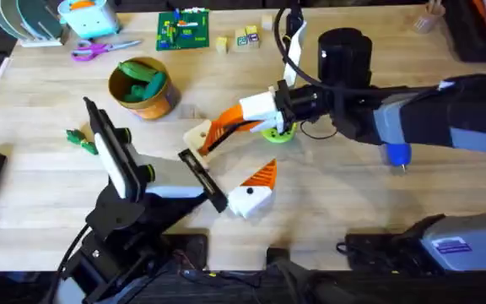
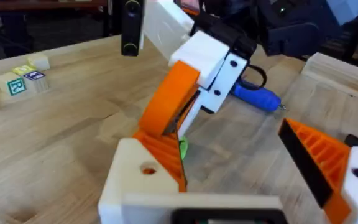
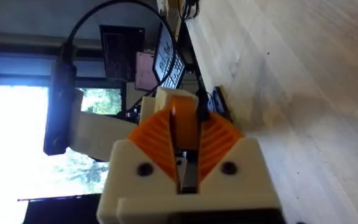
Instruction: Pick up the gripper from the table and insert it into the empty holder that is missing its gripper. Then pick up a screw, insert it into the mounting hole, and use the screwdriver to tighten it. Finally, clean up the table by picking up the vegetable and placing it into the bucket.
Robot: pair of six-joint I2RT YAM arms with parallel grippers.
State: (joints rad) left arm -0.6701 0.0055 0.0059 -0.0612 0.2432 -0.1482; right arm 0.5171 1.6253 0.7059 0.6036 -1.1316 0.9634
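At the holder, right gripper had the orange gripper pinched and tilted, its low end against the holder's inner face. The right wrist view had both orange pads clamped tight on the piece, with the cream holder just past it. Couldn't tell if it was fully seated or just touching.

Left gripper was spread wide with nothing between the fingers. One side was the holder itself; the other was the white mount with the ribbed orange pad, well apart from the holder, toward the arms' bases. The left wrist view showed the same: holder and ribbed finger far apart, and the orange gripper coming down onto the holder from the right gripper.

Green disc lay on the table just beyond the holder, under the right arm. Screwdriver lay flat, well off to the holder's right, under the right forearm, held by nothing. Vegetable lay on the table, well to the holder's left. Bucket stood up-left of the holder, near it, with green pieces inside.
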